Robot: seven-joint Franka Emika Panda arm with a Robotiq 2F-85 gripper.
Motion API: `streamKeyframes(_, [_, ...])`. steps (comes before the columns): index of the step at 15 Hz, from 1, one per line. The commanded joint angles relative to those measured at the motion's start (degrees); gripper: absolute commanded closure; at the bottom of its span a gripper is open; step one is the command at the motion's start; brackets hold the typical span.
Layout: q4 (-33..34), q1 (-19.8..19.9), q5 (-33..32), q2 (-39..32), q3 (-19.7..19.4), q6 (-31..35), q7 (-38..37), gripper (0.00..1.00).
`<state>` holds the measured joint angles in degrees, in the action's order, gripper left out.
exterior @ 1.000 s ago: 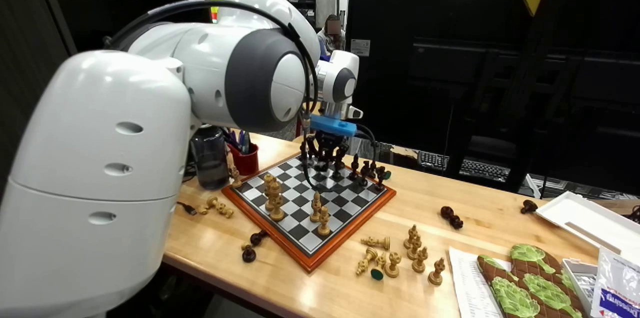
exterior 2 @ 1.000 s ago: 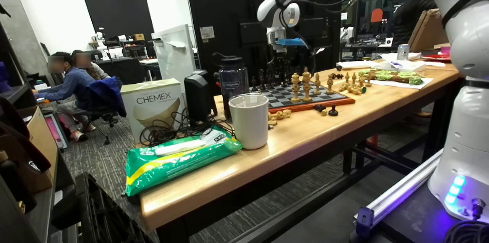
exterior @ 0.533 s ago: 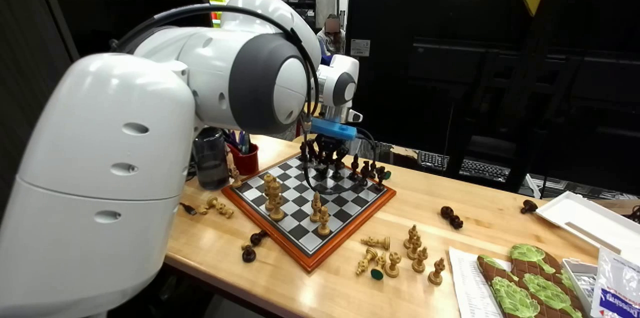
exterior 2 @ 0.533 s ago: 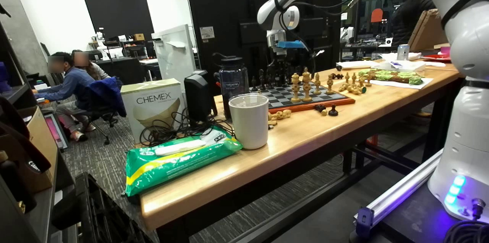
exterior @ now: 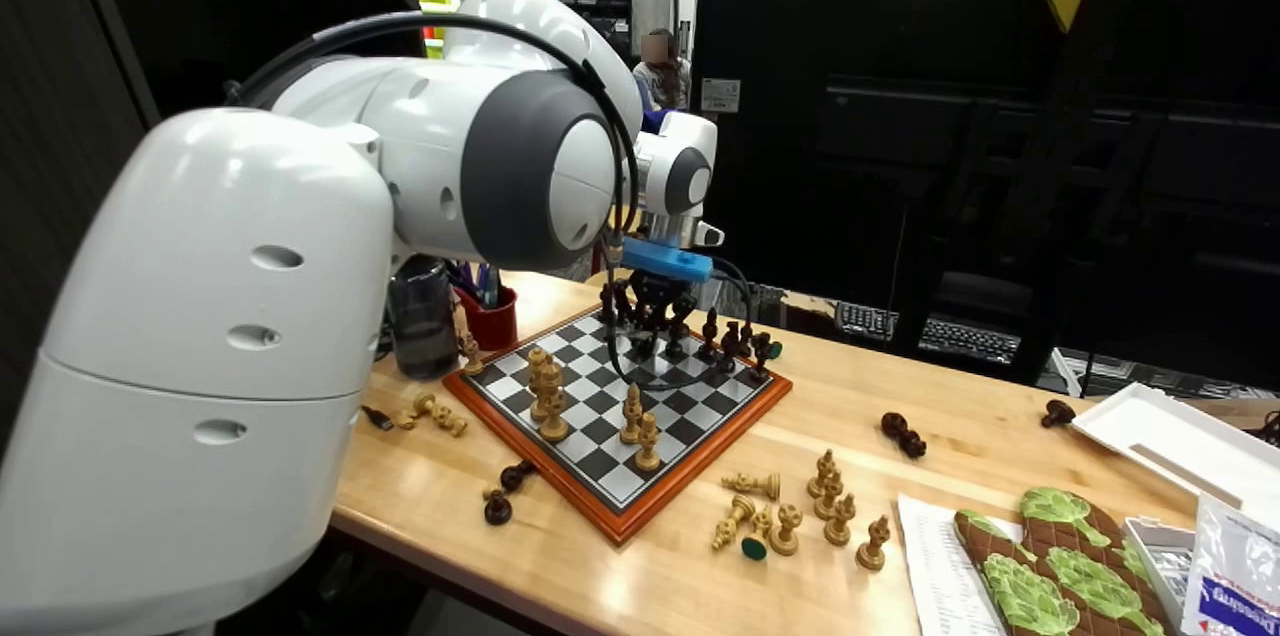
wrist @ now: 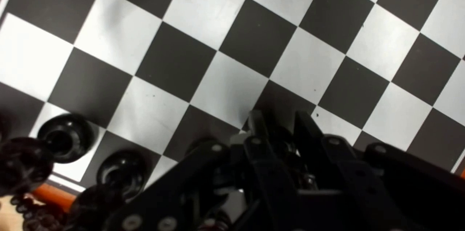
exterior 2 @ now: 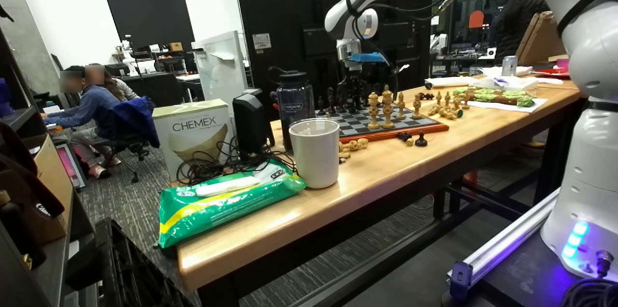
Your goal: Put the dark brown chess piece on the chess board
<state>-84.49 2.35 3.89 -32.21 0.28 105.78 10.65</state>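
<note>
The chess board (exterior: 595,436), checkered with a reddish-brown border, lies on the table in both exterior views. At its far side my gripper (exterior: 652,324) points straight down, low among standing dark pieces. In the wrist view the gripper (wrist: 279,114) has its fingertips a small gap apart over a dark square of the board (wrist: 178,60). Between the fingers shows the dark brown chess piece (wrist: 289,147), mostly hidden by them. It is too dark there to see whether the fingers touch it, or whether its base rests on the square.
Dark pieces (wrist: 121,174) stand close by at the board's edge in the wrist view. Pale pieces (exterior: 552,421) stand on the near half. Loose dark pieces (exterior: 497,508) and pale pieces (exterior: 785,531) lie around the board. A dark bottle (exterior: 420,321) and red pen cup (exterior: 490,318) stand beside it.
The arm has come down a little, bringing the gripper lower over the far side of the board. The surrounding pieces have stayed where they were.
</note>
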Motion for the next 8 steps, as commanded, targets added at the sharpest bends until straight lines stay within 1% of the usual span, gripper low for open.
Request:
streamKeyframes(1, [0.95, 0.39, -0.06, -0.18, 0.59, -0.31, 0.27, 0.41])
streamKeyframes(5, [0.98, 0.39, -0.03, 0.13, 0.55, -0.63, 0.03, 0.15])
streamKeyframes(6, [0.90, 0.39, 0.02, 0.35, 0.53, -0.68, -0.12, 0.07])
streamKeyframes(7, [0.85, 0.35, 0.00, 0.52, 0.50, -0.84, -0.28, 0.02])
streamKeyframes(8, [0.69, 0.33, 0.03, 0.84, 0.45, -1.00, -0.57, 0.00])
